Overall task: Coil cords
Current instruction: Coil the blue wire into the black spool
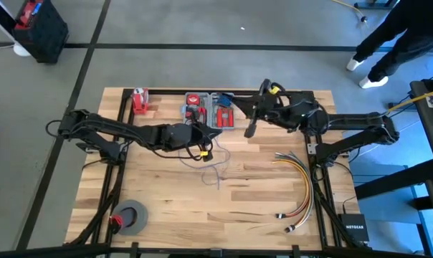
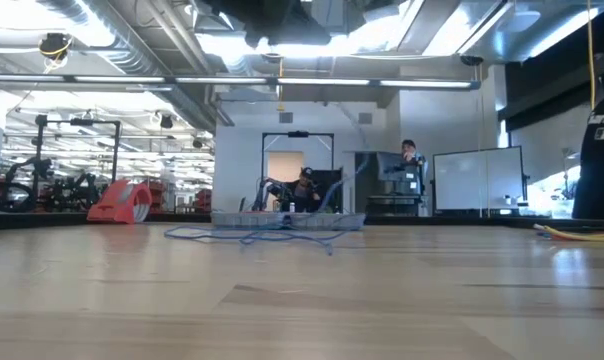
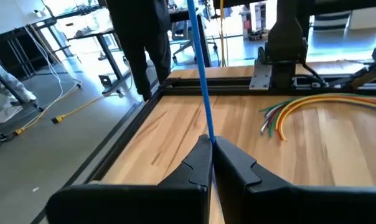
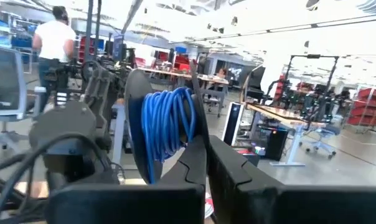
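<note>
The blue cord's loose part (image 1: 215, 170) lies in slack loops on the table's middle, also seen in the low view (image 2: 252, 236). My left gripper (image 1: 203, 142) stands above it, shut on a strand of the cord (image 3: 200, 74) that runs straight up and away from its fingertips (image 3: 211, 144). My right gripper (image 1: 249, 131), raised over the table's far middle, is shut (image 4: 203, 146) with a coil of several blue turns (image 4: 169, 127) at its fingertips. Only my left gripper shows in the low view. My left gripper pinches a single strand of the blue cord (image 3: 208, 134) between its two fingertips. The strand leaves the fingers in a straight, taut line, clear of the table. My right gripper has the coil's turns (image 4: 187, 146) at its shut fingertips. The coil is lifted clear and hangs upright beside them. Whether the turns are pinched or looped round one finger (image 4: 197, 112), I cannot tell.
A bundle of yellow, orange and red cables (image 1: 299, 186) lies at the table's right. A grey tape roll (image 1: 132, 217) sits near left, a red dispenser (image 1: 139, 100) far left, a tool tray (image 1: 209, 109) far middle. A person (image 1: 388, 43) stands beyond the far right corner.
</note>
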You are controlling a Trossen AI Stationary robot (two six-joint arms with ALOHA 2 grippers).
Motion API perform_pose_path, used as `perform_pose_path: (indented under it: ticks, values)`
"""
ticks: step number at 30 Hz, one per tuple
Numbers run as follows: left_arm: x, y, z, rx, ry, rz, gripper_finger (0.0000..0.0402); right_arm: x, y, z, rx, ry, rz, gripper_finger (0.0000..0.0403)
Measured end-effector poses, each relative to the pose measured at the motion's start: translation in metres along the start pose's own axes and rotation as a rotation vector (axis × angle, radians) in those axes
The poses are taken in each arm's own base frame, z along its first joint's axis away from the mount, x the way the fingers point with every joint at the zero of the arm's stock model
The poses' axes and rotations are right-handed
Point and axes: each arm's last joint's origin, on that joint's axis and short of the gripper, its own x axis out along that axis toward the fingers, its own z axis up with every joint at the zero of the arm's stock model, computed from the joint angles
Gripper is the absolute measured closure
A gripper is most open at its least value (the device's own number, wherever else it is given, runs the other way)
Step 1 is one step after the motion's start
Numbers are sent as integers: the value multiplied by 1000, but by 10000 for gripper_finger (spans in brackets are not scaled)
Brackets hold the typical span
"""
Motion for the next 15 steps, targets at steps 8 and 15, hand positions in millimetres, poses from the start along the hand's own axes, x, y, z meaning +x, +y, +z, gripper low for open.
perform_pose_path:
  ticks: [8,15]
  values:
    - [-7,9,-11,126,140,209,399,-16,20,-11,-61,222,120,397]
    - [-37,26,2,105,143,253,400,-20,28,-44,-182,528,99,397]
